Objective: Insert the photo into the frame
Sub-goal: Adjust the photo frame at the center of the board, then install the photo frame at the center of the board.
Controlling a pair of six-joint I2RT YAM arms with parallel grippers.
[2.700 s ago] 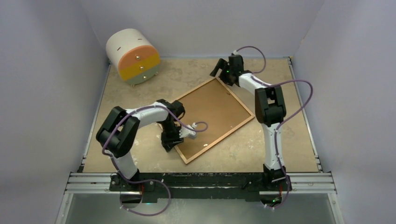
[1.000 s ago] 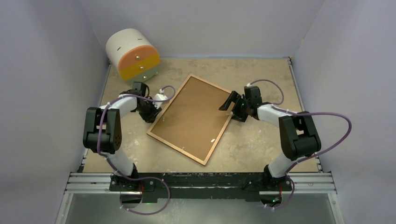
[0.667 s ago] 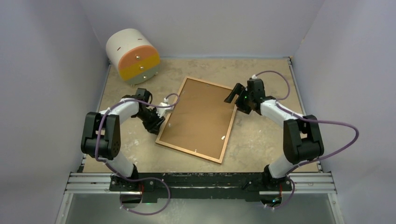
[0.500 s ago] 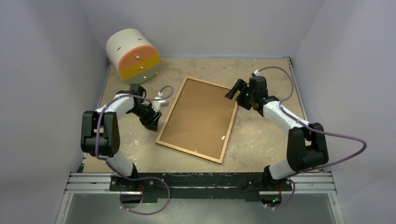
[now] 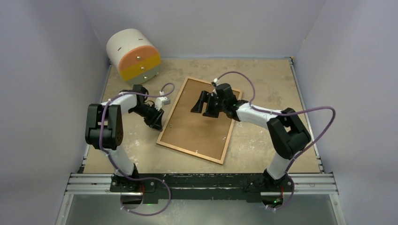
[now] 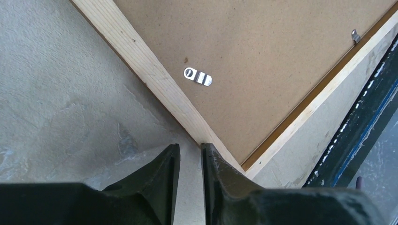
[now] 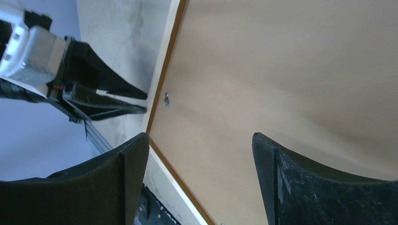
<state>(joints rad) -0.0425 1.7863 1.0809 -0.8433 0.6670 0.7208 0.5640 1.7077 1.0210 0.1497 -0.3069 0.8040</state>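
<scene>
The frame (image 5: pixel 189 153) lies face down in mid-table, its brown backing board (image 5: pixel 202 129) up. The photo is out of view. My left gripper (image 5: pixel 157 123) rests low on the table at the frame's left rail near the near-left corner. In the left wrist view its jaws (image 6: pixel 190 149) stand a narrow gap apart with only table between them, one fingertip against the pale wooden rail (image 6: pixel 155 82). My right gripper (image 5: pixel 201 108) hovers wide open over the board's far half; in the right wrist view (image 7: pixel 199 137) nothing is between its fingers.
Small metal clips (image 6: pixel 197 77) sit on the backing board (image 6: pixel 272 56). A round white drawer unit (image 5: pixel 133 56) with orange, yellow and green fronts stands at the far left. The black base rail (image 5: pixel 202 180) runs along the near edge. Walls close in on three sides.
The frame turned anticlockwise about a second ago and now lies still. My right gripper swung left from the frame's far right corner to over the board. My left gripper edged in to the left rail.
</scene>
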